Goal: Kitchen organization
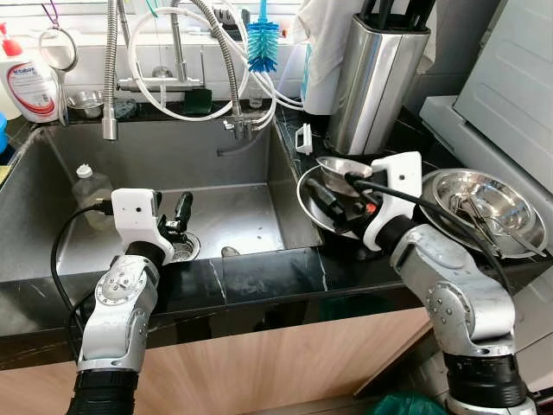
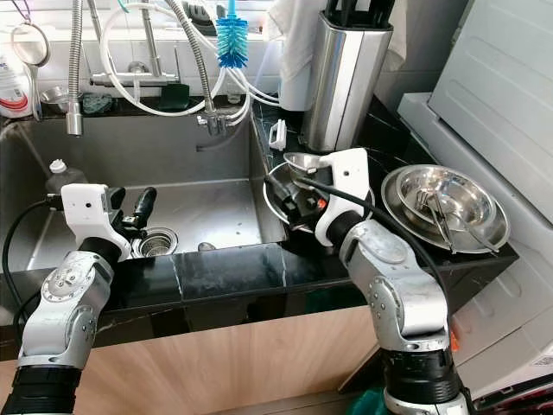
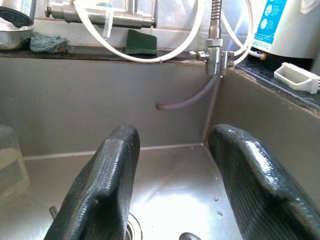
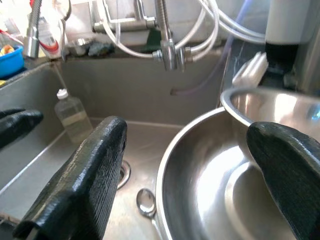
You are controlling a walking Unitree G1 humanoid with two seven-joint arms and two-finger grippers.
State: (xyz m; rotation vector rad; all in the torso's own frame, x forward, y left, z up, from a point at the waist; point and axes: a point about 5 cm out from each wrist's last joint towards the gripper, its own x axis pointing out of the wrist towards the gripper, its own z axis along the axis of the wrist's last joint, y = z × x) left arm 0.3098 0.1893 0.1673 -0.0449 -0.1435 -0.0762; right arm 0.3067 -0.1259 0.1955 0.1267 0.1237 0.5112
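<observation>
The right gripper (image 4: 185, 175) spreads wide around the rim of a steel bowl (image 1: 321, 207) on the counter at the sink's (image 1: 173, 156) right edge; the left gripper (image 3: 175, 185) hovers open and empty over the drain (image 2: 155, 242).

Steel bowls on the black desk, right of the sink

Large steel bowl (image 1: 313, 212) sits upright at the sink's right edge — a smaller steel bowl (image 1: 339, 167) nested inside, toward its far side. Second stack (image 1: 510, 226) well to the right: wide shallow bowls, upright, with metal utensils (image 1: 475, 216) lying loose inside. A spoon (image 4: 146, 200) lies on the sink floor near the drain.
</observation>
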